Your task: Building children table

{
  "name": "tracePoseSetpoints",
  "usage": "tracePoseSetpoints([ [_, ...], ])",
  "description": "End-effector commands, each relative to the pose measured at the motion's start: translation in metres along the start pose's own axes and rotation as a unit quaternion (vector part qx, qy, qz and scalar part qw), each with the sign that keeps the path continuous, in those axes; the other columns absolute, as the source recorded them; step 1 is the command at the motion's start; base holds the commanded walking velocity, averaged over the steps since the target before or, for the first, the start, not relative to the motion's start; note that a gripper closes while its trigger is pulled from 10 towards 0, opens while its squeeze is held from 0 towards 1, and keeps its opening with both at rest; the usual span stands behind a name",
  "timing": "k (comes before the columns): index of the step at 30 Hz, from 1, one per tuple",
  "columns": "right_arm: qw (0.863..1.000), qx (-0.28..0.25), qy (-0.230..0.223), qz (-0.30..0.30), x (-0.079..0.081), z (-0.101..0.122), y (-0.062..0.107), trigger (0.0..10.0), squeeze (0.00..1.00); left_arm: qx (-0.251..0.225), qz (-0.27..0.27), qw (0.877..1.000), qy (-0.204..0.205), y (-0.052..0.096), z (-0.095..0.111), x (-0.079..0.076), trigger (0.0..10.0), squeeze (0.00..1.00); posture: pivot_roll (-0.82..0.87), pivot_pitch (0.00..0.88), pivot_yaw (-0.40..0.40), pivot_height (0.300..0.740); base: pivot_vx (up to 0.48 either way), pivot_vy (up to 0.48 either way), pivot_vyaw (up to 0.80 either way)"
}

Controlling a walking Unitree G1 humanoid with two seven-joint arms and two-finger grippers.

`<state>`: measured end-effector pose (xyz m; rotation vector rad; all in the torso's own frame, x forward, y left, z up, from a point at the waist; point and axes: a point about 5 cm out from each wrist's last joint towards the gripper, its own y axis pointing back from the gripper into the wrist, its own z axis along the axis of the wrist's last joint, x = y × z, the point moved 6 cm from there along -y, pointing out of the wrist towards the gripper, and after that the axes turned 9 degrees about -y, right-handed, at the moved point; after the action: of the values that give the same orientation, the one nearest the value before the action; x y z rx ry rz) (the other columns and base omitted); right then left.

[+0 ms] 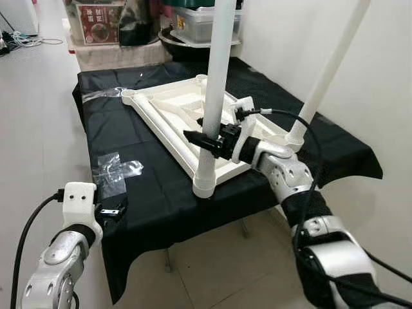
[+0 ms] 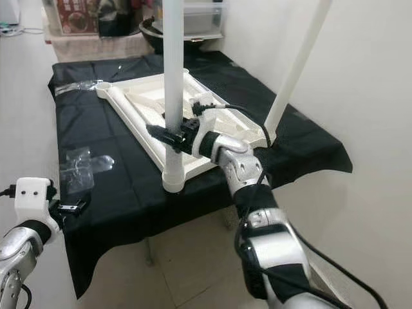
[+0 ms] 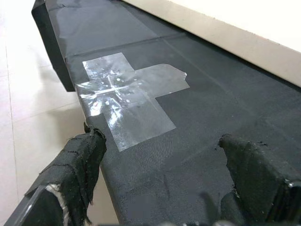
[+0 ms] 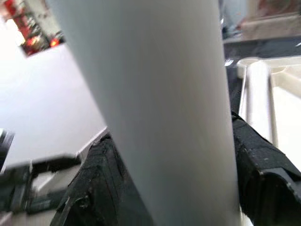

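A white children's table top point(image 1: 168, 102) lies upside down on a black-draped table point(image 1: 161, 187). Two white legs stand upright in its corner sockets: the near leg point(image 1: 217, 71) at the front corner and the far leg point(image 1: 327, 67) at the right corner. My right gripper point(image 1: 205, 141) is shut on the near leg a little above its socket; in the right wrist view the leg point(image 4: 160, 94) sits between both black fingers point(image 4: 94, 188). My left gripper point(image 1: 113, 211) hovers at the cloth's front-left edge, open and empty, with its fingers point(image 3: 77, 160) spread over the cloth.
A clear plastic piece point(image 1: 114, 168) lies flat on the cloth near the left gripper, showing as a cross shape point(image 3: 124, 101). Boxes and containers point(image 1: 193, 22) crowd the back. A white wall point(image 1: 380, 77) runs along the right. Tiled floor point(image 1: 38, 116) lies to the left.
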<state>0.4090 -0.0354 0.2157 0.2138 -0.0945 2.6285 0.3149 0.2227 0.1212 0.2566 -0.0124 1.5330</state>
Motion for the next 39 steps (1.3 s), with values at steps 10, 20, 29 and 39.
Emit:
tracePoseSetpoints([
  [10,0.985,0.009,-0.009,-0.171,-0.038,-0.016,-0.010,0.0,0.00,0.007,-0.001,1.000,-0.013,0.002,-0.005,0.001,10.0,0.00,0.11,0.000,-0.104,0.740,0.000,0.000,0.00],
  [20,0.874,-0.025,-0.078,-0.479,-0.062,-0.071,0.032,0.0,0.00,0.009,0.003,1.000,-0.013,0.006,-0.005,0.004,10.0,0.00,0.11,0.000,-0.081,0.740,0.000,0.000,0.00],
  [29,0.953,-0.064,-0.079,-0.286,-0.022,-0.031,-0.027,10.0,1.00,0.004,-0.005,1.000,-0.020,0.000,0.001,0.004,10.0,0.00,0.11,0.000,-0.080,0.740,0.000,0.000,0.00],
  [39,1.000,0.022,-0.006,0.018,0.027,-0.028,-0.031,10.0,0.00,0.003,-0.007,1.000,-0.016,0.000,0.000,0.000,10.0,0.00,0.11,0.000,-0.082,0.740,0.000,0.000,0.00],
])
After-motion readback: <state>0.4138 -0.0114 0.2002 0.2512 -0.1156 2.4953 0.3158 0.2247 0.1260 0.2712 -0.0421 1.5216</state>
